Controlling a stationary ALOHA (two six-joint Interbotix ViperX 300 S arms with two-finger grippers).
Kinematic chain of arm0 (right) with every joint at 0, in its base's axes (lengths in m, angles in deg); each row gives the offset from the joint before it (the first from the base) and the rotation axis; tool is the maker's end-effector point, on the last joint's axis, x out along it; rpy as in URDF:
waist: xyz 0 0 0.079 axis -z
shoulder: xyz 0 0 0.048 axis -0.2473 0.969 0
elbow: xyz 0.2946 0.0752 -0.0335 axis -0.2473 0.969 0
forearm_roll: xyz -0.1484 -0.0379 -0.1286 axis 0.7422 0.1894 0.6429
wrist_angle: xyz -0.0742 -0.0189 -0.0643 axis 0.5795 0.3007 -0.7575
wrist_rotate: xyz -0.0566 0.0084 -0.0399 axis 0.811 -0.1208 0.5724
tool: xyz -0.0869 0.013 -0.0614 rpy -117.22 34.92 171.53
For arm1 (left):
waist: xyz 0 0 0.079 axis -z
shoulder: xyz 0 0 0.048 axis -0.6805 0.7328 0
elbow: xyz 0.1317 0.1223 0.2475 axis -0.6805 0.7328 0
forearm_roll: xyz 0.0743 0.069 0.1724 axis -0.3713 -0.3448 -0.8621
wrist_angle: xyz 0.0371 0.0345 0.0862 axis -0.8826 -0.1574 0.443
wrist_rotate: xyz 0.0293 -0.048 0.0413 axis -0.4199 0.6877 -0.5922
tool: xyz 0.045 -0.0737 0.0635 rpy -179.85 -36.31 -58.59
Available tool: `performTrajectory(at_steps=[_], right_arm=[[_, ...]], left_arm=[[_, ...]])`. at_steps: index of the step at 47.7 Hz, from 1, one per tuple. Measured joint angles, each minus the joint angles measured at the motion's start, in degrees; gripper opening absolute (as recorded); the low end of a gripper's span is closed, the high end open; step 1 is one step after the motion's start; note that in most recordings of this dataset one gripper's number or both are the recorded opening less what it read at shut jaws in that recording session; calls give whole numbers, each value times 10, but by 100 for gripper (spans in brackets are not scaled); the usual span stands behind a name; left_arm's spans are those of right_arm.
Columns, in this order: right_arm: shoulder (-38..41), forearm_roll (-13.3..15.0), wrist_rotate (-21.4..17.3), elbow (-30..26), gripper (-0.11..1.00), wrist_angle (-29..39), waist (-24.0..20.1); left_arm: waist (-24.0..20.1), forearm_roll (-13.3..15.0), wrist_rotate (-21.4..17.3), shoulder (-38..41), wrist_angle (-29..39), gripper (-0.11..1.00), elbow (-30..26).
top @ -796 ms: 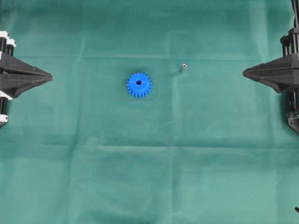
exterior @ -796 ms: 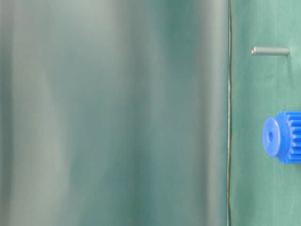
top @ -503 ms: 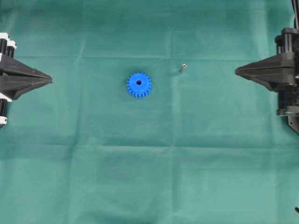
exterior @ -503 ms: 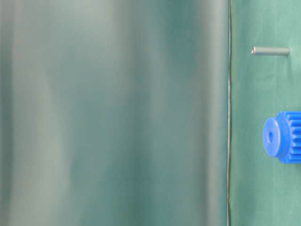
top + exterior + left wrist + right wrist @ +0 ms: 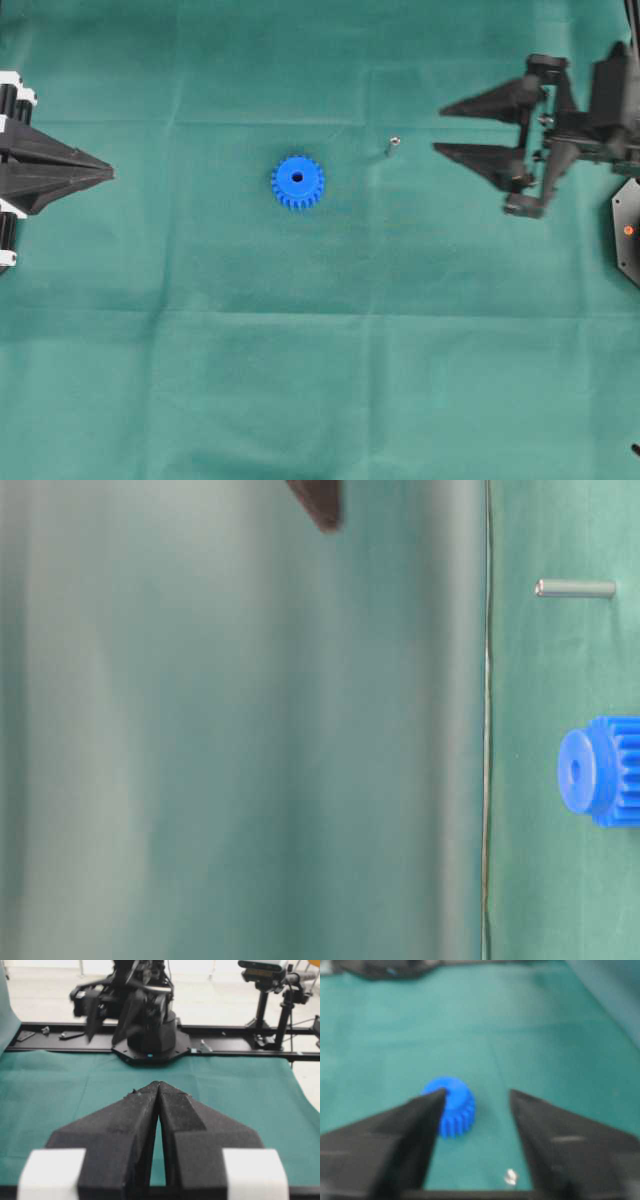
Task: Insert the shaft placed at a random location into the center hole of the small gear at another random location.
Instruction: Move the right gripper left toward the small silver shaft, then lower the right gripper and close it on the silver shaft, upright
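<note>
Two grippers flank a blue gear [image 5: 297,182] lying flat near the middle of a green cloth [image 5: 300,380], its center hole [image 5: 296,178] facing up. Just right of the gear and slightly farther back stands the shaft [image 5: 392,146], apart from it. Right of the gear, beyond the shaft, the right gripper [image 5: 440,130] hangs with jaws spread wide, holding nothing. Well left of the gear, the left gripper [image 5: 108,172] sits with fingers pressed together, empty.
</note>
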Motion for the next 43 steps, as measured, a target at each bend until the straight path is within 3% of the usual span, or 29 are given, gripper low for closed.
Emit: performTrajectory(at_steps=[13,24,43], right_arm=[[171,-3,0,-30,75,-76,14],[262,-18,0,-47,75,-107,26],[291,-24,0,-51,71,-113,31]], left_arm=[[0,0,0,1,4,0,0],[0,0,0,1,11,0,0],[0,-1,0,1,17,0,1]])
